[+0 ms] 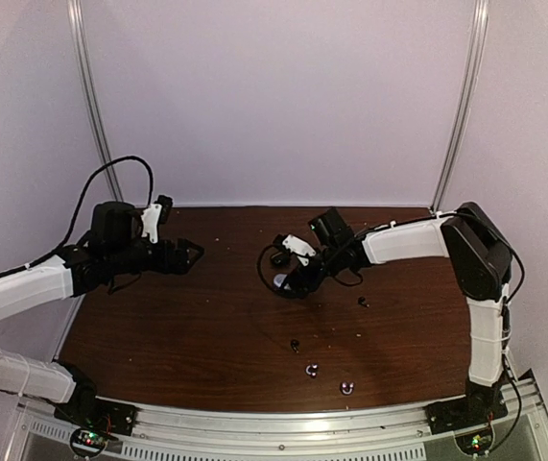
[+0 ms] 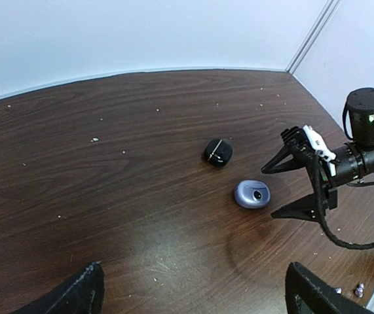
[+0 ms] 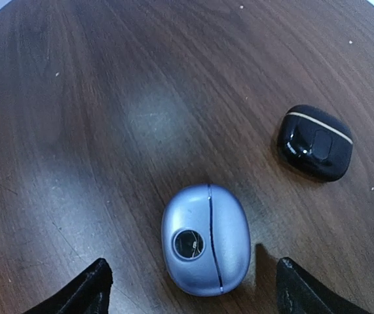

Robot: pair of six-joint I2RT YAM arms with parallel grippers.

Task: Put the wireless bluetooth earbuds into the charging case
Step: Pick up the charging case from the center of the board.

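two tiny black earbuds and two shiny lavender earbuds lie loose on the tabletop, at 5 o'clock from the closed lavender-blue case. the right gripper hangs wide over that case. the left gripper is wide too.

The top camera is looking down from 6 o'clock; both wrist cameras are framing the glossy lavender-blue oval case.
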